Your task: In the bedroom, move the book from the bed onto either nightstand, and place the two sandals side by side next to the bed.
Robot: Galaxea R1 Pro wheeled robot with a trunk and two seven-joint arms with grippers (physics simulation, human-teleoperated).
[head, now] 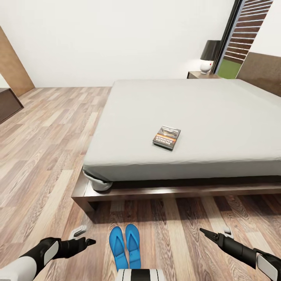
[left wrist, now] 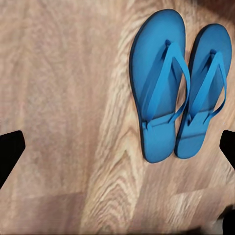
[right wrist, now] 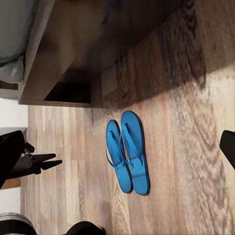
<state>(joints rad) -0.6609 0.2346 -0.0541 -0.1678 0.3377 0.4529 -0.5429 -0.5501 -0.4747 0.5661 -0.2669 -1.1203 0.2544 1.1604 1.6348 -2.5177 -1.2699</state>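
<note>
Lying side by side on the floor beside the bed (head: 128,191), the two sandals (head: 125,246) look placed. The book (head: 166,137) rests on the mattress, well apart from the nightstand (head: 201,75). Left hand (head: 80,238) and right hand (head: 212,233) hover open, empty. Next, likely: reach for the book.

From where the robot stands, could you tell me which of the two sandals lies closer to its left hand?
The sandal on the robot's left, beside its twin on the floor before the bed; the left hand hovers just outside it.
</note>
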